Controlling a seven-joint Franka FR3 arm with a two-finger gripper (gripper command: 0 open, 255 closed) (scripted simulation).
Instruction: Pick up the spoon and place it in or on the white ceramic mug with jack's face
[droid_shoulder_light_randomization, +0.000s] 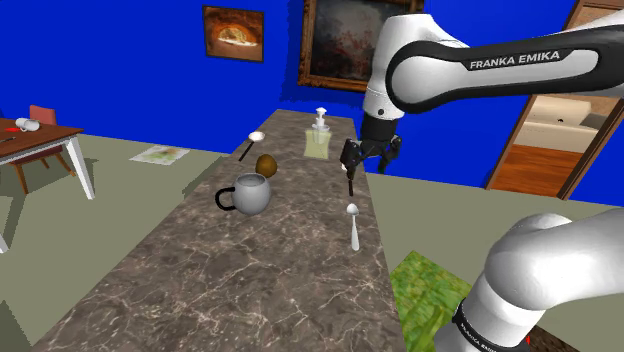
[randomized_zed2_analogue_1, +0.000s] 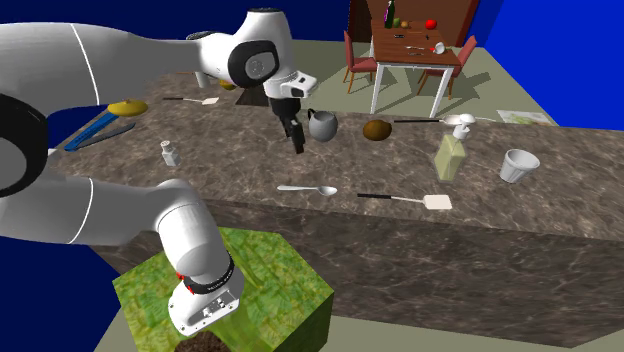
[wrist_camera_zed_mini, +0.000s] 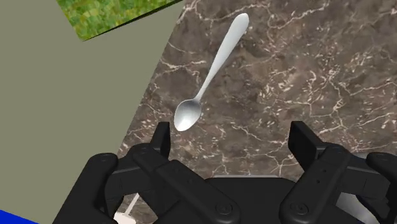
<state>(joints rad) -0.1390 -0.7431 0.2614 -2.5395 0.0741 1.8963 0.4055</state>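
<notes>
Bright, even light falls across the marble counter (droid_shoulder_light_randomization: 250, 270) below me. My white arm (droid_shoulder_light_randomization: 560, 260) shades softly to grey along its underside, and the spoon (wrist_camera_zed_mini: 213, 70) shines pale.

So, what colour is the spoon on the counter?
Shiny silver-grey all over. The spoon shows best in the wrist view, lying on the brown marbled counter.

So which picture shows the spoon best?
The wrist view: the spoon lies large and whole on the counter. The shoulder view shows the spoon small, by the counter's edge; the second exterior view likewise.
</notes>
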